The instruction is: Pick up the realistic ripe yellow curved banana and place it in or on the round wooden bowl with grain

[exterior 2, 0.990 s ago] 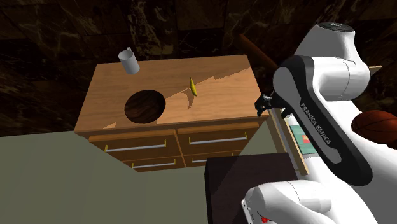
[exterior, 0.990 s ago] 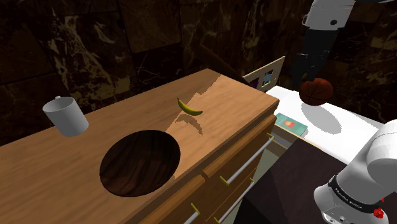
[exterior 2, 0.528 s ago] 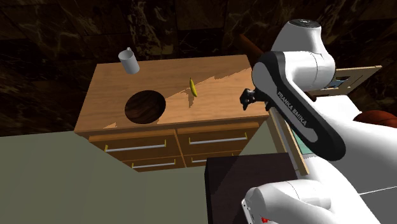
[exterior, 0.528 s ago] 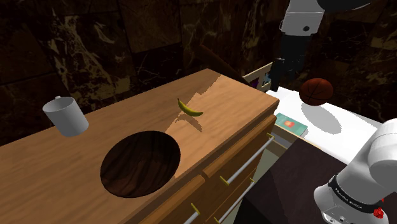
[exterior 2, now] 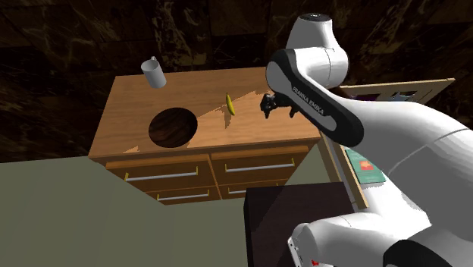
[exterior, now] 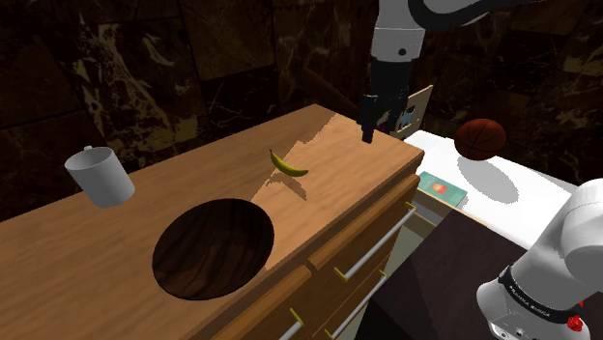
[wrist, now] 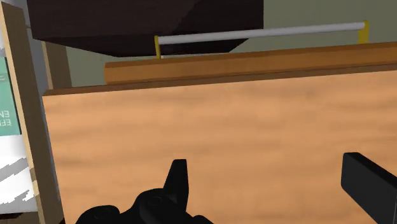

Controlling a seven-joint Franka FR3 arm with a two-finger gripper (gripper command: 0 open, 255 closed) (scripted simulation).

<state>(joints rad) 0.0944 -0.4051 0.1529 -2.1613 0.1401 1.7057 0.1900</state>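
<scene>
A small yellow curved banana [exterior: 287,164] [exterior 2: 230,104] lies on the wooden dresser top [exterior: 184,184], near its sunlit end. The round dark wooden bowl [exterior: 213,247] [exterior 2: 172,127] sits at the dresser's front edge, to the shoulder view's left of the banana. My black gripper [exterior: 370,121] [exterior 2: 267,105] hangs above the dresser's end, to the shoulder view's right of the banana and apart from it. In the wrist view my gripper [wrist: 270,184] stands open, its fingertips [wrist: 179,181] wide apart over bare wood, with nothing between them.
A grey mug [exterior: 99,177] [exterior 2: 154,73] stands at the dresser's far corner. Beyond the dresser's end are a picture frame [exterior: 411,108], a basketball [exterior: 480,138] and a teal book [exterior: 443,188] on a white surface. Drawer handles [wrist: 261,35] line the dresser front.
The arm has swung to the shoulder view's left, from beside the basketball to over the dresser's end, closer to the banana. Banana, bowl and mug have not moved.
</scene>
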